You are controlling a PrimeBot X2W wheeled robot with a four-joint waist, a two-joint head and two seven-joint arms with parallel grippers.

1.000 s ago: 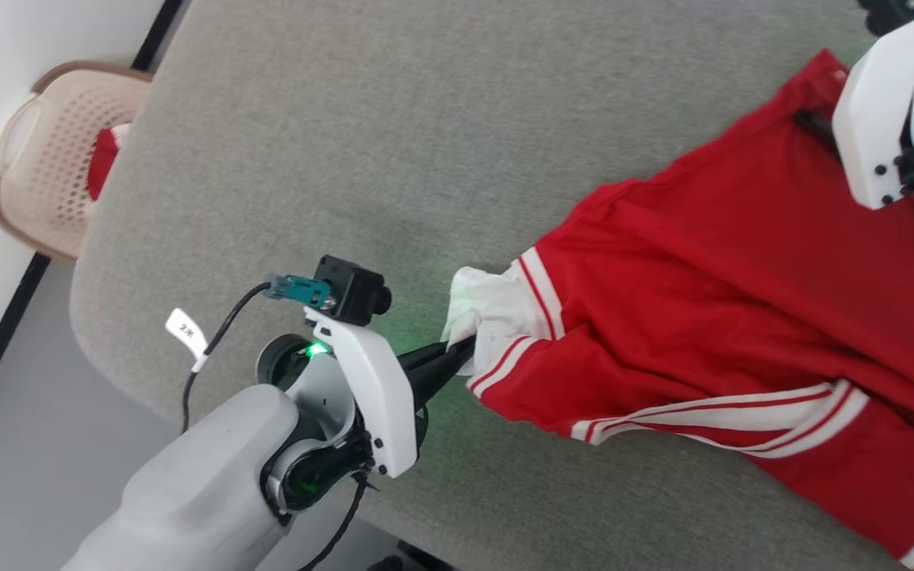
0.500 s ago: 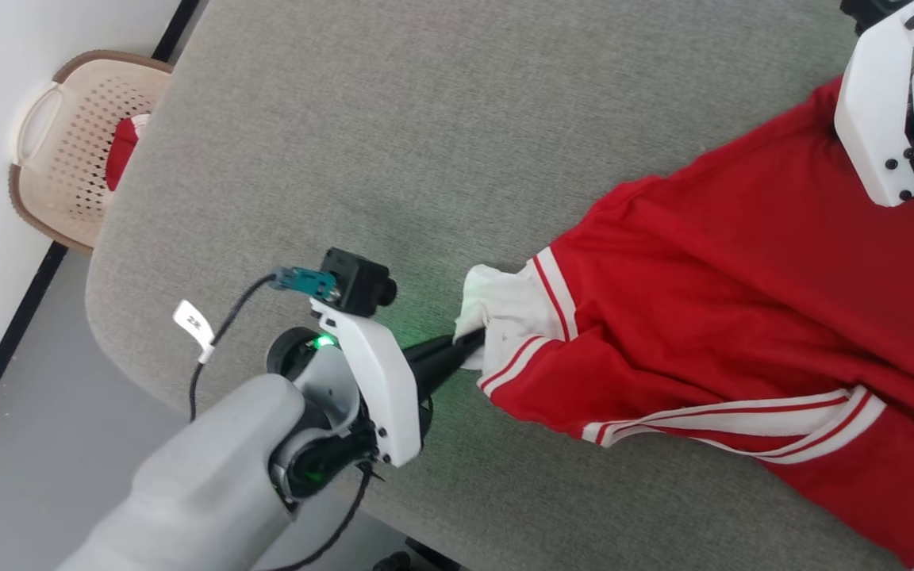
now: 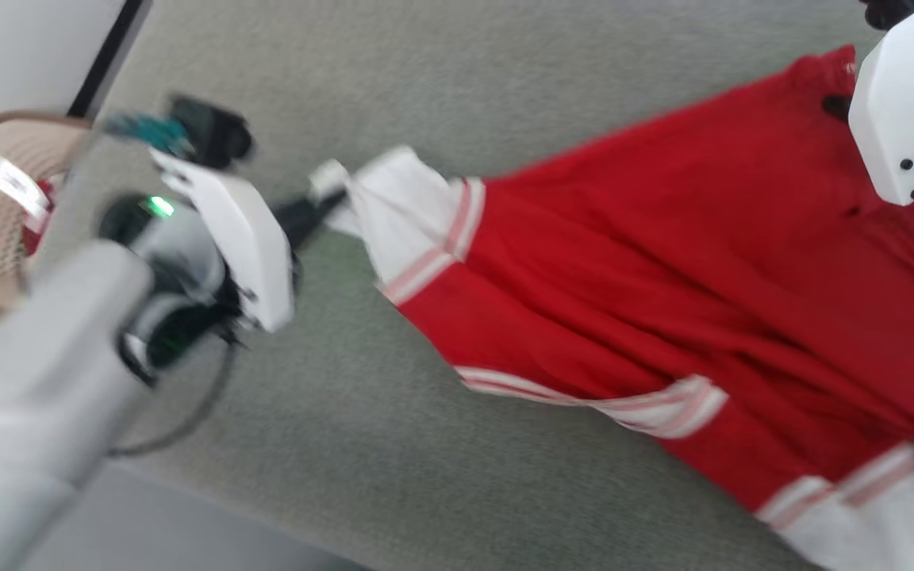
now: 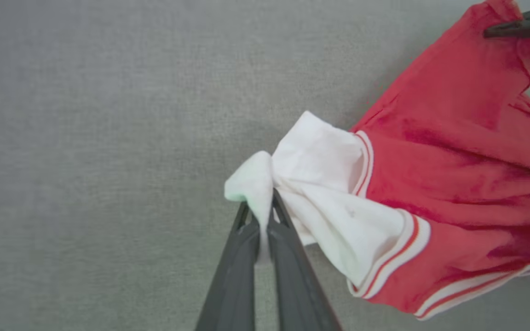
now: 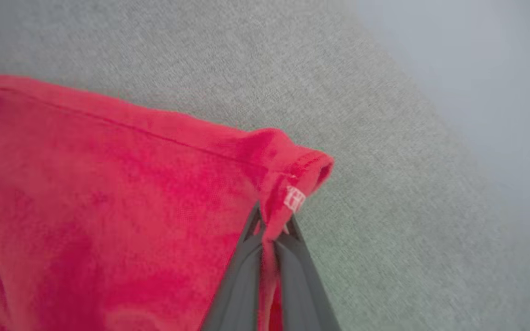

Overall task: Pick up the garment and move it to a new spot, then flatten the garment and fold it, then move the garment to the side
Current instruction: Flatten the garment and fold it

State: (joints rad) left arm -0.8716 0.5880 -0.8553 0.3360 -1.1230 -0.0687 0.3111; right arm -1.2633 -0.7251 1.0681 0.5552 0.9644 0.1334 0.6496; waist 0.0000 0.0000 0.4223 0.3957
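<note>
Head view, span: the garment, a small red basketball jersey with white-and-red striped trim and white lining, is stretched between the two arms above the grey woven-fabric tabletop. Its long axis runs from one gripper to the other.
Head view, grips: the left gripper, two long dark fingers, is at the white corner, and the right gripper is at the opposite red corner (this side of the picture is smeared, so details are soft).
Left wrist view, jaws: the left gripper is pinched tight on a bunched tip of white lining. The garment fans away up and to the right, toward the other arm's dark fingers.
Right wrist view, jaws: the right gripper is clamped narrow on a red hemmed corner beside a small white label. The garment spreads to the left of the fingers.
Look: creased along its length, with some lining turned outward.
Judgement: carrying step, with each arm at its own end. The two must travel together, or the cloth will sag or slip.
</note>
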